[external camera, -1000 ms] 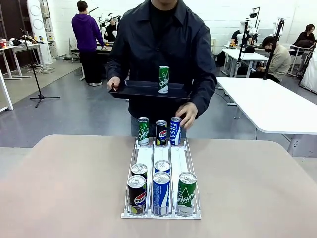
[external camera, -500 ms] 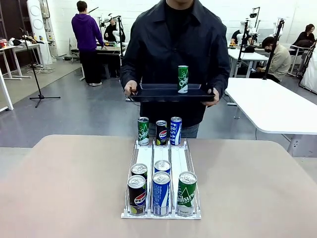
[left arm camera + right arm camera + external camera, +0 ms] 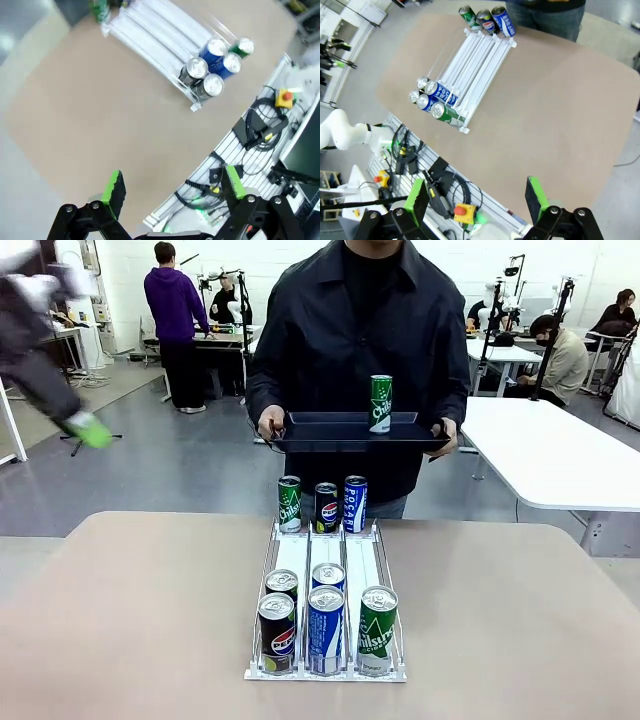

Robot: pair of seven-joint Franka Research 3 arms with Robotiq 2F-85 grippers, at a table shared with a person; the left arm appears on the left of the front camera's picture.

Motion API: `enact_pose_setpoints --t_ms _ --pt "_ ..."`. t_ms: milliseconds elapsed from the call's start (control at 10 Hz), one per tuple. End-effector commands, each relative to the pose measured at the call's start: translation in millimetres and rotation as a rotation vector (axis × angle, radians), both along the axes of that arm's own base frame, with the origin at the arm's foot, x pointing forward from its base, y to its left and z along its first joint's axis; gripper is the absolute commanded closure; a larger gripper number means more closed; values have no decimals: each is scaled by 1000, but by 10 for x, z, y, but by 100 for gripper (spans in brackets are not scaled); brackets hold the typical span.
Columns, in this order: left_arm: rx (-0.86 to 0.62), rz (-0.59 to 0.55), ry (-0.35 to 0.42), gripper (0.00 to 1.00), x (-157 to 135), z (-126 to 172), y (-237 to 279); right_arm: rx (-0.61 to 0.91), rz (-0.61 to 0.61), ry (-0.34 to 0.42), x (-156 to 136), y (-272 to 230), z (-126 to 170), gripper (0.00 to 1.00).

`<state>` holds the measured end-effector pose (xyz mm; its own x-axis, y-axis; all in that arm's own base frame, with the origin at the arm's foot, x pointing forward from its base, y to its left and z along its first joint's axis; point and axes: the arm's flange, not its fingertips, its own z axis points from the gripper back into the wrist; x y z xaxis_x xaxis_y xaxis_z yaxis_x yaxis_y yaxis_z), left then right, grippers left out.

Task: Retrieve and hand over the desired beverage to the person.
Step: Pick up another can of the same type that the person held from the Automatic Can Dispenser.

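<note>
The person (image 3: 350,330) in the dark jacket stands at the far side and holds a flat black tray (image 3: 330,432) level in both hands. A green can (image 3: 380,403) stands upright on it. A white rack (image 3: 326,552) on the table holds several cans: a green (image 3: 289,503), a Pepsi (image 3: 326,507) and a blue one (image 3: 354,503) at the far end, and several more at the near end. My left gripper (image 3: 174,185) is open and empty, high above the table. My left arm (image 3: 40,350) is a blur at the upper left. My right gripper (image 3: 476,199) is open and empty, high over the table's edge.
The tan table (image 3: 140,610) is bare on both sides of the rack. A white table (image 3: 540,450) stands behind at the right. Other people stand and sit in the room farther back. A cable tray with a red stop button (image 3: 461,212) lies below the right gripper.
The person took the tray in both hands and shifted it right with the green can on it. My left arm swung into the front view at the upper left.
</note>
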<state>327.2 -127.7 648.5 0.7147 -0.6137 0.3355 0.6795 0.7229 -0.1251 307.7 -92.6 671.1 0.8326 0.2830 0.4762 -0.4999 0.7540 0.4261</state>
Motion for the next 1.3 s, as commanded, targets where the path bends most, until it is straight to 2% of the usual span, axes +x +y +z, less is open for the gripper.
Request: enact_pose_setpoints --t_ms 0,200,300,500,700,1200 --pt "207 113 105 0 244 59 -671 15 18 -5 16 -23 1 0" --pt "268 263 79 0 316 -232 -1405 15 18 -5 16 -23 1 0" --pt "252 327 50 0 269 -375 -1701 15 18 -5 16 -23 1 0" --pt "199 332 54 0 223 -498 -2059 15 18 -5 16 -23 1 0" --pt "165 321 90 0 181 -568 -2227 15 18 -5 16 -23 1 0" --pt "201 322 78 0 178 -581 -2108 15 18 -5 16 -23 1 0"
